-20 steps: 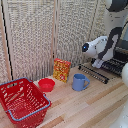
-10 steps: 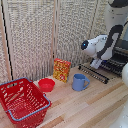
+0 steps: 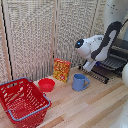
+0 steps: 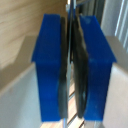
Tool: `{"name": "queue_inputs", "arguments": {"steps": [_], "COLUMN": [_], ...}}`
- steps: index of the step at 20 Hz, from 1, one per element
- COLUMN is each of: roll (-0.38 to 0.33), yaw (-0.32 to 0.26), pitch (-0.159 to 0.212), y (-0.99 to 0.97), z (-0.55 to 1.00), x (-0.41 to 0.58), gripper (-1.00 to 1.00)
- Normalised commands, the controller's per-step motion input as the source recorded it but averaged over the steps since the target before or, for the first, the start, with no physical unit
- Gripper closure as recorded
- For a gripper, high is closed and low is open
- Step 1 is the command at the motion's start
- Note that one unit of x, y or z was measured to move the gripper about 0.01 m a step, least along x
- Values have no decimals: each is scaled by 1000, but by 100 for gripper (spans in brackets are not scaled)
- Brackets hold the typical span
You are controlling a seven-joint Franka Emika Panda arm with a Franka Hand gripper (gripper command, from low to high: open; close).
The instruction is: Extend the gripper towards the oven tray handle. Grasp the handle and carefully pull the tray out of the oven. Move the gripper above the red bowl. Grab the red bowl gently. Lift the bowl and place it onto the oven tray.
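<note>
My gripper (image 3: 90, 65) hangs from the white arm at the oven's front on the exterior view's right. In the wrist view its blue pads (image 4: 50, 65) are nearly together, shut on a thin dark bar, the oven tray handle (image 4: 75, 55). The dark wire tray (image 3: 112, 62) sticks out of the silver-grey oven (image 3: 120, 50); the handle itself is hidden behind the gripper in the exterior view. The small red bowl (image 3: 46, 84) sits on the wooden table, well to the exterior view's left of the gripper, untouched.
A blue mug (image 3: 79, 82) stands between the bowl and the oven. An orange box (image 3: 61, 70) stands behind them by the slatted wall. A big red wire basket (image 3: 22, 102) sits at the front left. The ribbed oven door (image 3: 98, 74) lies open, low.
The arm has shifted slightly towards the exterior view's left, away from the oven, with the gripper still at the tray's front edge. The bowl, mug and basket have not moved.
</note>
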Motion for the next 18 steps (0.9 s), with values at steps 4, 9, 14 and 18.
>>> {"name": "queue_inputs", "arguments": {"steps": [4,9,14,18], "roll": [14,39,72,65], "yaw": [26,70,32,0], "pitch": [28,14,0,2], "y": [-74,-15,41,156], "z": [0,119,339,646], "x": [226,132,48,23], "gripper": [-100,-100,-100,-100]}}
